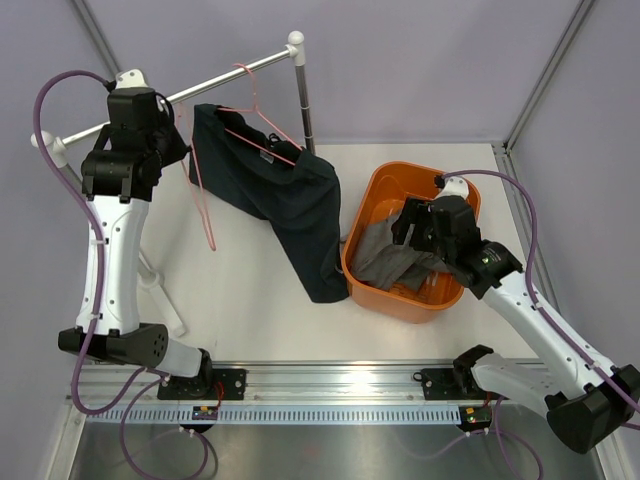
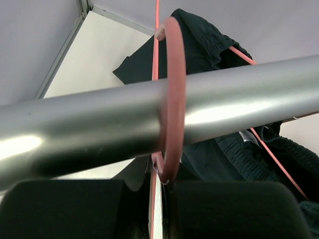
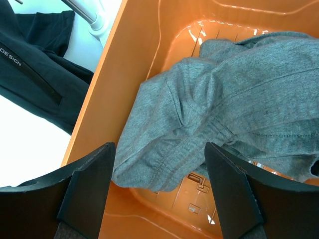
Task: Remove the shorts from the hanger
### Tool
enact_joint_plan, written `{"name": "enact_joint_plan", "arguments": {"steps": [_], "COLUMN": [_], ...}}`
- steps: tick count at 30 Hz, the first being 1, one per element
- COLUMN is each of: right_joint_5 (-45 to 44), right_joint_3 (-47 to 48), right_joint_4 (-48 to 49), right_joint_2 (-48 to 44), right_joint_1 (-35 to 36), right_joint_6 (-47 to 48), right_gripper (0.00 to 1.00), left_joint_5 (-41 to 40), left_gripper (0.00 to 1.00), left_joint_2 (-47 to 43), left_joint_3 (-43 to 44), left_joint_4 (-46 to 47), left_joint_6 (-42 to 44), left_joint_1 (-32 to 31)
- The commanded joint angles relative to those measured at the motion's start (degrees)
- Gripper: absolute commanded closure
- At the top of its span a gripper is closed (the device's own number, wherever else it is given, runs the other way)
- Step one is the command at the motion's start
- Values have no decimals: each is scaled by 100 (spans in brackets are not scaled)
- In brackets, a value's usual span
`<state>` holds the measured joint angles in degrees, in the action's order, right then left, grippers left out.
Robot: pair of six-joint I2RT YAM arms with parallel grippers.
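- Shorts: two limp cloth pairs. The dark shorts point(image 1: 290, 200), with a gathered waistband, hang from the loaded hanger point(image 1: 262, 125), their lower end just beside the basket. The grey shorts point(image 3: 224, 94), a soft knit, lie crumpled inside the basket.
- Hangers: two, thin and pink. The bare hanger point(image 1: 205, 215) dangles near the left arm.
- Rail point(image 1: 205, 88): one round, shiny metal tube.
- Basket point(image 1: 372, 190): one, glossy orange plastic, on the white surface point(image 1: 240, 290).
- Left hand point(image 2: 159, 199): clenched on the bare hanger's hook, which loops over the rail.
- Right hand point(image 3: 159, 149): released, fingers spread above the grey shorts.
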<state>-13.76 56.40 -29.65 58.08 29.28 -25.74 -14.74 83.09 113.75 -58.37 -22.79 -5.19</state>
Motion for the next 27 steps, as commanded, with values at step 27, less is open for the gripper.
{"name": "enact_joint_plan", "arguments": {"steps": [27], "right_joint_5": [198], "right_joint_3": [-121], "right_joint_4": [126], "right_joint_2": [-245], "right_joint_1": [-1], "right_joint_6": [-45], "right_gripper": [20], "left_joint_5": [-371], "left_gripper": [91], "left_joint_2": [-917], "left_joint_3": [-1251], "left_joint_4": [511], "left_joint_6": [160], "left_joint_1": [44]}}
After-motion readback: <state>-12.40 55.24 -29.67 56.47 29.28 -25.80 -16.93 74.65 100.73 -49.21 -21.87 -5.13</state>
